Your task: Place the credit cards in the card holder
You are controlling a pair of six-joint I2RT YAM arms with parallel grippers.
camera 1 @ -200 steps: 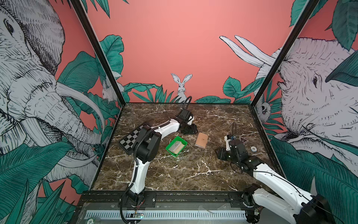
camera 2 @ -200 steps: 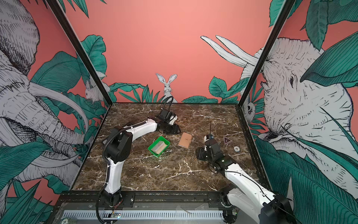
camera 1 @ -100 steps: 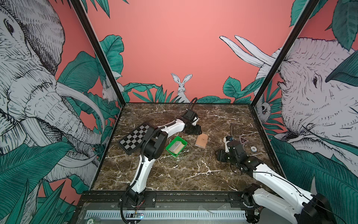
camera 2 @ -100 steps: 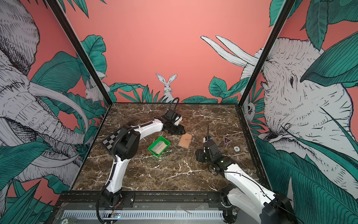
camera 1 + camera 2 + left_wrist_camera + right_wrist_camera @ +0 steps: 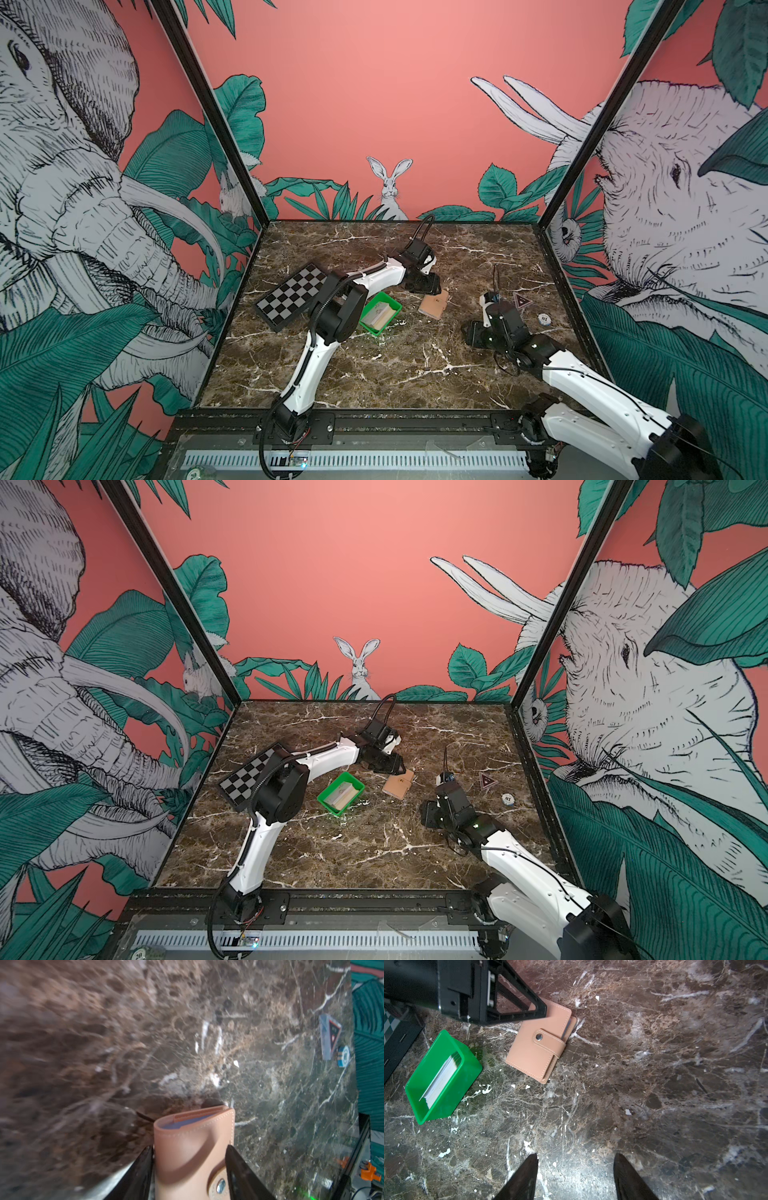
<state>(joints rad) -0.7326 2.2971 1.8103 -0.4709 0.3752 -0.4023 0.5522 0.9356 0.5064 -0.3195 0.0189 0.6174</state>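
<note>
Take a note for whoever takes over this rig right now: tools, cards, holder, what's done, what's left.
Left tool: jaws straddle one end of the card holder, which lies on the table; whether they pinch it is unclear.
Right tool: open, empty, hovering over bare marble.
Credit cards: stacked in the green tray beside the holder.
Done: no card inserted; the holder is closed, tab snapped.
Left: unsnap and open the holder, then load the cards.
</note>
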